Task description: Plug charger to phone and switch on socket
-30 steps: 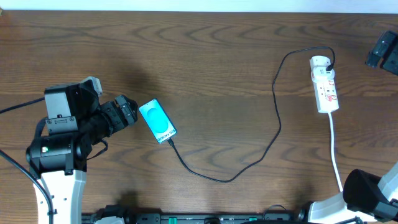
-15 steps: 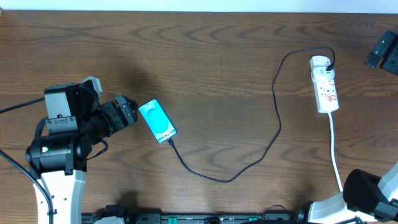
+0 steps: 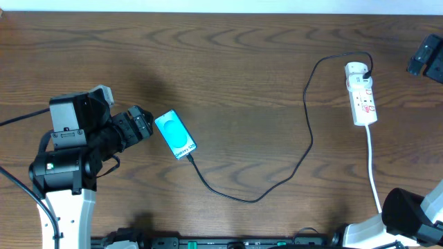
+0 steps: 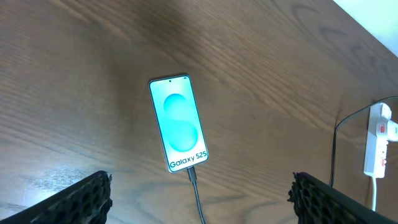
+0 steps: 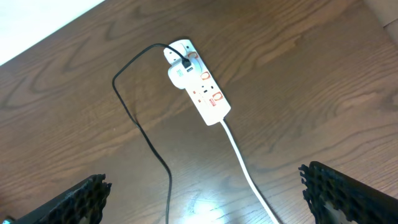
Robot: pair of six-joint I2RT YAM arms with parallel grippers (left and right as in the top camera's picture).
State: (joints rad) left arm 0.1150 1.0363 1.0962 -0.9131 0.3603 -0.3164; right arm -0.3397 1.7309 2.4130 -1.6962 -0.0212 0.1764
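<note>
**Well, charger meets phone, both claws spread wide**

Right, the phone (image 3: 175,135) lies flat, screen up, on the left half of the table (image 3: 228,55), set at a slant, with its teal screen lit. In the left wrist view the phone (image 4: 178,122) shows its white "Galaxy S25" band at the near end. The charger's plug tip touches that end at the middle of its edge, though how deep it sits I cannot tell.

From there the charger (image 3: 305,97) sags toward the front of the table and climbs on the right. It then loops over to the rounded far end of the socket (image 3: 361,93), where its other end goes in. The socket (image 5: 198,83) lies well apart from the phone, on the right side of the table, with red marks along its face. Whether a switch is on is too small to read. Its white cord (image 3: 374,173) trails off toward the front edge.

The left claw (image 4: 199,186) hangs just beside the phone's top end, released, with its fingers (image 4: 81,199) far apart and nothing between them. The right claw (image 5: 205,186) hovers above the socket, likewise spread and gripping nothing.
</note>
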